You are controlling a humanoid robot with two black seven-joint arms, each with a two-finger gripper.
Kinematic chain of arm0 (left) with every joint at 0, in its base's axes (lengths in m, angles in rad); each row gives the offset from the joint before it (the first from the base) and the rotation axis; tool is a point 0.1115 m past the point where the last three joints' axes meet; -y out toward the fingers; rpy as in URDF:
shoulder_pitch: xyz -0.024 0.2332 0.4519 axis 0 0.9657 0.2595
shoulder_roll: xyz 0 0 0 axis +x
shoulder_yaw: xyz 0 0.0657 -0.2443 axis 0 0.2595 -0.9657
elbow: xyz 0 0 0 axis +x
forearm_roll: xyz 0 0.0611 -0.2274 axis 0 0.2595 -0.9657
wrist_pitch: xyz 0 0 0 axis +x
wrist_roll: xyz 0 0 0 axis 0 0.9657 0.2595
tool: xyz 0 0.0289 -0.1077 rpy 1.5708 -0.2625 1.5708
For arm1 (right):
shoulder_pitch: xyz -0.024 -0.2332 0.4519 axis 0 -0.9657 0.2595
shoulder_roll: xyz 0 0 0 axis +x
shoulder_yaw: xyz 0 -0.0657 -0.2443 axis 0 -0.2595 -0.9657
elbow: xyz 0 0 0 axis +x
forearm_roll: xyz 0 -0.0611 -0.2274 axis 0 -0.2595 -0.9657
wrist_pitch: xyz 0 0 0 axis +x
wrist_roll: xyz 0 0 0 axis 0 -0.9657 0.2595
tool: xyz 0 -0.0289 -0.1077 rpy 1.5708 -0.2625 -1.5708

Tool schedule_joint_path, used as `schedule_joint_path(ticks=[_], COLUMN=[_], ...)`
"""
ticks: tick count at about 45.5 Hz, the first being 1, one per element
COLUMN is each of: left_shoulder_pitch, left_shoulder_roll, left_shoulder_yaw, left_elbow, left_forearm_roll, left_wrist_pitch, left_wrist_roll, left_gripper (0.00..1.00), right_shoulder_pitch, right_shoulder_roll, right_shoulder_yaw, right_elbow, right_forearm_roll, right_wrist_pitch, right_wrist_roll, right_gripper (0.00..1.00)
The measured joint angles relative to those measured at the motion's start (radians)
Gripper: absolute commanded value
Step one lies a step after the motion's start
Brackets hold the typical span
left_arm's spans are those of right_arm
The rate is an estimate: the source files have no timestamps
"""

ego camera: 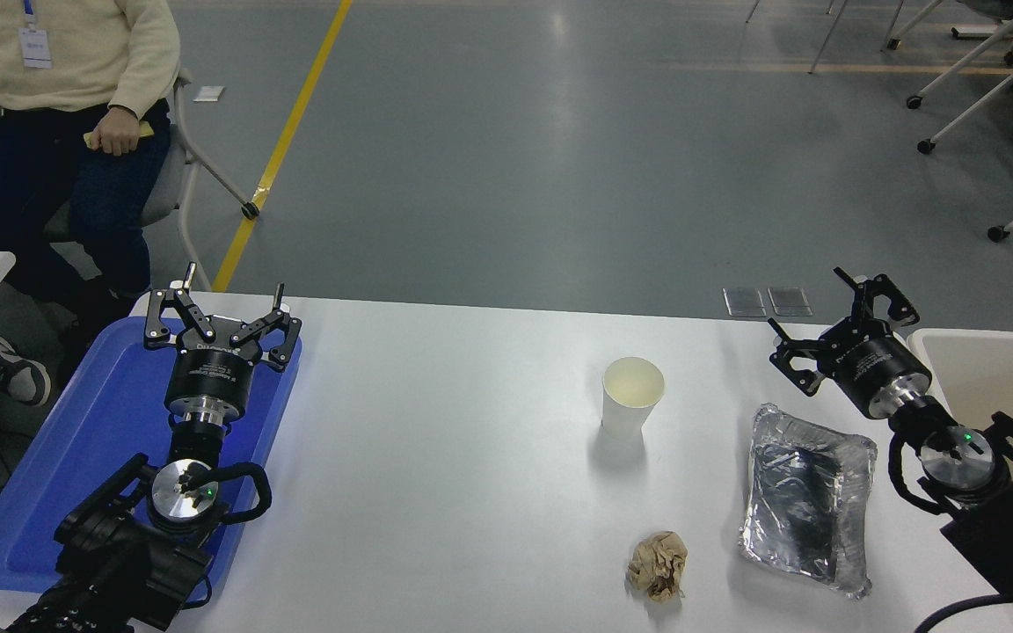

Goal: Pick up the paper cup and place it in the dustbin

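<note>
At the right edge of the desk [471, 492], the right claw [814, 316] hangs with its fingers spread wide apart and nothing between them, just beyond the far end of the crinkled foil bag [810, 497]. From this claw the paper cup [632, 397] stands at about eight o'clock, well apart from it, upright on the bare white desk with its cream inside showing. The dustbin [994, 369] lies at about four o'clock from the claw, close behind the wrist, only its beige rim and inner wall in view at the picture's right edge. A crumpled brown paper ball [658, 565] lies near the desk's front, at six o'clock from the cup. Far across at nine o'clock, the left claw [229, 303] sits over the blue tray [76, 457], its fingers likewise splayed and empty. A person [58, 97] sits beyond the desk's far left corner.
</note>
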Motion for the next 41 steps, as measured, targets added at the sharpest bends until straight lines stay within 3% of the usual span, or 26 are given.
schedule_joint_path(ticks=[41], left_shoulder_pitch=[0.000], left_shoulder_roll=[-0.001], left_shoulder_yaw=[0.001], left_elbow=[0.000], left_forearm_roll=[0.000], left_wrist_pitch=[0.000], left_wrist_roll=[0.000], left_gripper=[1.00], right_shoulder_pitch=[0.011], right_shoulder_roll=[-0.009], right_shoulder_yaw=[-0.010], right_elbow=[0.003], right_forearm_roll=[-0.015], right_wrist_pitch=[-0.005], right_wrist_roll=[0.001], right_gripper=[1.00])
